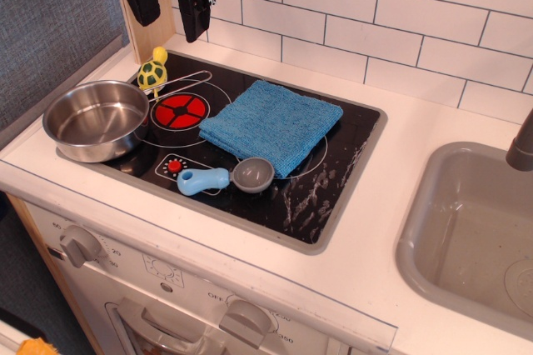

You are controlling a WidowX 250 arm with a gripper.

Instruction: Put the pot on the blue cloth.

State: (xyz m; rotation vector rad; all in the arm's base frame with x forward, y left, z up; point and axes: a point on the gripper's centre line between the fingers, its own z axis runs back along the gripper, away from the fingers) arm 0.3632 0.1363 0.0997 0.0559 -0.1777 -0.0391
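The pot (97, 120) sits upright at the left edge of the black stovetop (329, 192), its open mouth facing up and its base partly over the stove's grey rim. Its thin wire handle (185, 82) runs off to the right and toward the back wall, so the long axis goes from the near left to the far right, ending beside the red burner mark (180, 111). The blue cloth (271, 124) lies flat in the middle of the stovetop, turned slightly from the stovetop's edges, well clear of the pot with the burner mark between them. Up top, the gripper (169, 1) hangs over the back left corner, its two dark fingers spread apart with nothing between them; its upper part is cut off by the frame.

Counting: one pot, one cloth, one small scoop (226, 177) with a light blue handle just in front of the cloth, its bowl touching the cloth's near corner, and one toy turtle (153, 72) standing behind the pot. Two knobs (81, 244) show on the front panel. One grey sink (470, 234) is cut off at the right, and the dark thing above it is too cropped to identify.
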